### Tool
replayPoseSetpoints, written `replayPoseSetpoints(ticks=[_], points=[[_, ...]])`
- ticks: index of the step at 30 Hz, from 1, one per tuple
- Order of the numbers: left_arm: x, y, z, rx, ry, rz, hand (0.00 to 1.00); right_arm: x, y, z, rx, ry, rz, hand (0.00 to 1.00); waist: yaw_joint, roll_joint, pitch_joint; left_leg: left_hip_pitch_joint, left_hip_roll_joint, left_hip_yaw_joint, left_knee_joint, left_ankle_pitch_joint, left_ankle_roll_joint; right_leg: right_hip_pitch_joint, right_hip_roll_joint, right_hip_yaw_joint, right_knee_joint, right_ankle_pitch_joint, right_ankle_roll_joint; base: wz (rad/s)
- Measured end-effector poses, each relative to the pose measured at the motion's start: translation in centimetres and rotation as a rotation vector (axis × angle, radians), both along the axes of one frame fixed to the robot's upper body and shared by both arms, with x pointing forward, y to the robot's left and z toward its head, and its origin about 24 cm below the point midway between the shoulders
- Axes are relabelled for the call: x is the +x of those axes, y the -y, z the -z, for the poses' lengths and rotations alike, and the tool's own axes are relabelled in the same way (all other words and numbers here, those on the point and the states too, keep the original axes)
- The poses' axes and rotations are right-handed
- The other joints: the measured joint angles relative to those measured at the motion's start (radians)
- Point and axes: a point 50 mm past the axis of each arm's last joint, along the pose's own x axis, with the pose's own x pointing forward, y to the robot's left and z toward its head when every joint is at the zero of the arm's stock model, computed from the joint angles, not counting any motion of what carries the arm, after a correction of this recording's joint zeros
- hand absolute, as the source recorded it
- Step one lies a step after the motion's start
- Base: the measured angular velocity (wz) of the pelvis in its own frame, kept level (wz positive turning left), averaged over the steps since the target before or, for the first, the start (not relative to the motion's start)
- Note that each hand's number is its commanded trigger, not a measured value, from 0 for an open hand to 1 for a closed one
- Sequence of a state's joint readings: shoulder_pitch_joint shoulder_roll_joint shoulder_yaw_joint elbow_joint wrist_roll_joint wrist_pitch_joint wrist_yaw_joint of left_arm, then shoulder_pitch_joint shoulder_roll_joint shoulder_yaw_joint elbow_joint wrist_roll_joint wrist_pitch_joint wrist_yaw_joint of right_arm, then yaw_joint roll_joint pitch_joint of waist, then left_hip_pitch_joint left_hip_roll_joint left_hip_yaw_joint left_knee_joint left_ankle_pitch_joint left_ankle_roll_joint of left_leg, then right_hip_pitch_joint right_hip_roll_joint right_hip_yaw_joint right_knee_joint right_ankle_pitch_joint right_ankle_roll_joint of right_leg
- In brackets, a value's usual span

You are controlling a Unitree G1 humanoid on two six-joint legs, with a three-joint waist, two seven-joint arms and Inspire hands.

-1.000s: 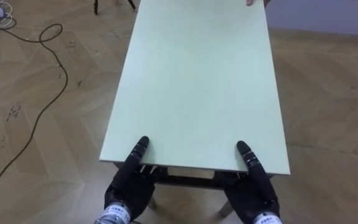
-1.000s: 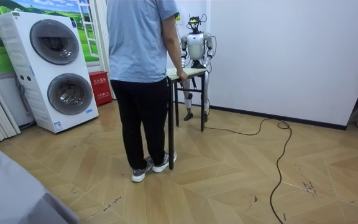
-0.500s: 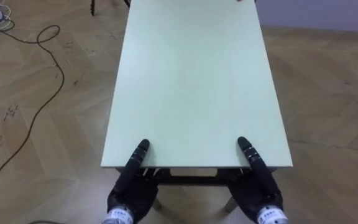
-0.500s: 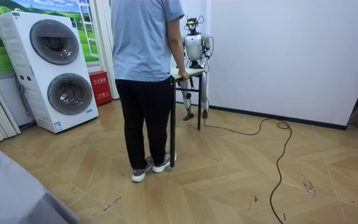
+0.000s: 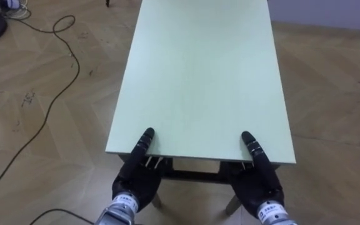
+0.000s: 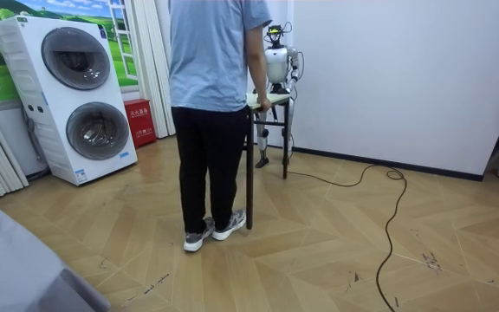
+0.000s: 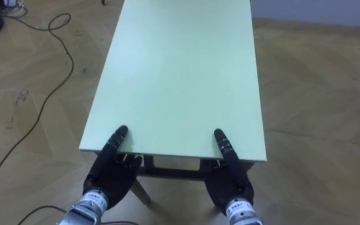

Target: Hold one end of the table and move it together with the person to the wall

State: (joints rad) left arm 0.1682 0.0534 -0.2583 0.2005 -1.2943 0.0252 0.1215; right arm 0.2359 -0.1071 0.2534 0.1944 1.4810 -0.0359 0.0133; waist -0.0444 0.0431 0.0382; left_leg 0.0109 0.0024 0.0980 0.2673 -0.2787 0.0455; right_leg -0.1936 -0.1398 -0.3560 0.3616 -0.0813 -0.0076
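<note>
A pale green table (image 5: 199,75) stretches away from me, its short near edge in both my hands. My left hand (image 5: 136,178) has its thumb laid on the top at the near left corner, with fingers curled under the edge. My right hand (image 5: 258,184) grips the near right corner the same way. In the room view a person (image 6: 215,87) in a blue shirt stands with their back to the camera. They hold the table's far end (image 6: 262,97) with a hand (image 6: 265,105). I stand at the other end, close to the white wall.
A stacked washer and dryer (image 6: 81,95) stands at the room view's left, with a red box (image 6: 139,121) beside it. The white wall (image 6: 388,78) runs behind me. Parquet floor (image 6: 319,251) lies open at the room view's right and front.
The person, the table and I have shifted toward the room view's right. The eye view has moved with me. Both hands keep the same hold on the near edge.
</note>
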Motion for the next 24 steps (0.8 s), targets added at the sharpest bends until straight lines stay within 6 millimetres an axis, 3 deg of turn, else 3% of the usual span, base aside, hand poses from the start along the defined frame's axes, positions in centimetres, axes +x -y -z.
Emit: replayPoseSetpoints(ticks=[3,9,15,24], points=[[0.0,-0.1,0.1,0.005,-0.002,0.001,1.00,-0.1,-0.5,0.1,0.002,-0.001,-0.004,1.00,0.005,-0.007,0.0009,-0.003,0.002,0.004,0.000,0.000,0.000,0.000,0.005,0.001,-0.009,0.002,-0.001,-0.01],[-0.1,-0.4,0.1,0.014,-0.003,-0.002,1.00,-0.3,-1.0,0.1,-0.003,0.003,0.002,1.00,0.020,-0.010,-0.0001,-0.001,0.012,0.012,-0.011,0.004,-0.006,0.001,0.057,0.100,-0.046,0.007,0.003,-0.05],[-0.1,-0.5,0.0,0.027,0.008,-0.011,1.00,-0.4,-1.3,0.1,0.003,0.004,0.009,1.00,0.027,-0.009,-0.0003,-0.003,0.023,0.011,-0.008,-0.001,-0.018,0.004,0.075,0.108,-0.057,0.006,-0.002,0.00],[0.0,-0.6,-0.2,0.035,0.020,-0.006,1.00,-0.3,-0.8,0.0,0.002,0.011,0.017,1.00,0.025,-0.006,-0.0036,-0.003,0.022,0.005,-0.016,0.001,-0.019,0.002,0.075,0.108,-0.067,0.008,-0.003,0.00]])
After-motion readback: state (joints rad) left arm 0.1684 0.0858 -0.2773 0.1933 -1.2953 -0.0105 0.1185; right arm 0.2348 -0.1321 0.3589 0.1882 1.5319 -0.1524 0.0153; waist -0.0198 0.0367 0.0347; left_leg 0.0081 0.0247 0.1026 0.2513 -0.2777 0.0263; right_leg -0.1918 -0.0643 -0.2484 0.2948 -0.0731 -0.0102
